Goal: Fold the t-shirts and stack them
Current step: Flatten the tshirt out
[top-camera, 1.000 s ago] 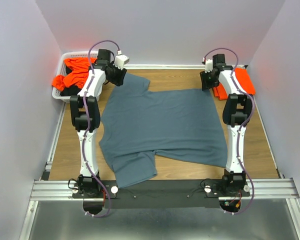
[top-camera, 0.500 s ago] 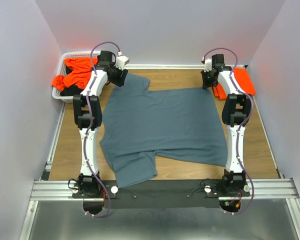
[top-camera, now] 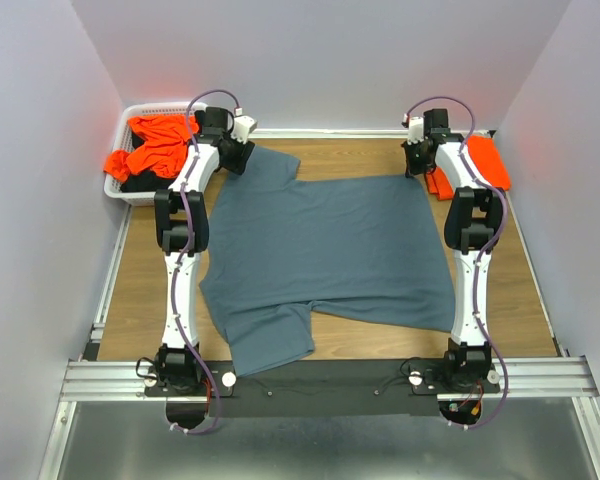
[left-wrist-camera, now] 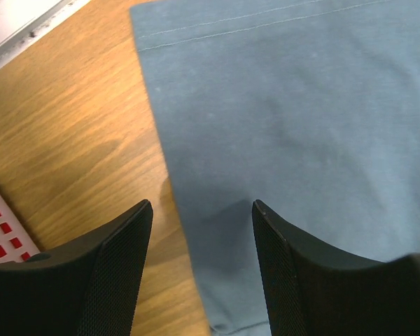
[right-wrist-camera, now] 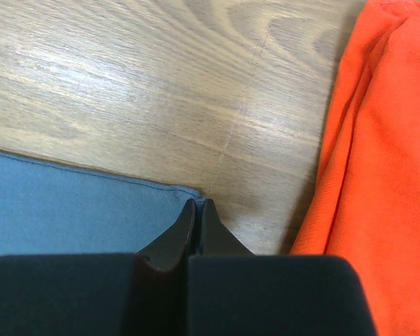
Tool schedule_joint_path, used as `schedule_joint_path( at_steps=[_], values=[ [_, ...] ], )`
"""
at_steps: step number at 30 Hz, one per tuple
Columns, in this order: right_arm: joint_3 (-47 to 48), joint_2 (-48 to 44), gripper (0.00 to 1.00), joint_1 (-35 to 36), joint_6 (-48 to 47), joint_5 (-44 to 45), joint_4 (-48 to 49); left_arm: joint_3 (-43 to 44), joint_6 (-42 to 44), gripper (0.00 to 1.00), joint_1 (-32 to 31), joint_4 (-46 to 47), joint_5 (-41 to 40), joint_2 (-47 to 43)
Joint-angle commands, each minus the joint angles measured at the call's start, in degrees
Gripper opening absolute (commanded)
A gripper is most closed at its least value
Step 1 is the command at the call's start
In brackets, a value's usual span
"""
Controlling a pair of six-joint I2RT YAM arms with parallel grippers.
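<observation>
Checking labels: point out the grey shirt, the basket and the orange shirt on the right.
grey shirt (top-camera: 330,240), top view, middle of its body.
basket (top-camera: 155,107), top view, far rim.
right orange shirt (right-wrist-camera: 385,154), right wrist view, on its folds.

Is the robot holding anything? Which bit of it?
The right gripper is pinched shut on the far corner of the blue-grey t-shirt. The left gripper is open, holding nothing.

Slate blue-grey t-shirt (top-camera: 325,250) spread flat, centre, crumpled orange t-shirt (top-camera: 155,140) far left, folded orange t-shirt (top-camera: 495,165) far right
</observation>
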Motion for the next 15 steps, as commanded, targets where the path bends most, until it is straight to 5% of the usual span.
schedule_joint_path(
  at_steps=[1,15],
  values=[
    [-2.93,1.77,0.01,-0.2,-1.3,1.04,-2.07,3.15,-0.98,0.67,1.04,1.63,-1.16,2.41],
    [-3.81,0.63,0.0,-0.2,-2.53,1.65,-2.15,7.02,-3.62,0.48,1.84,-2.51,8.86,7.34]
  ],
)
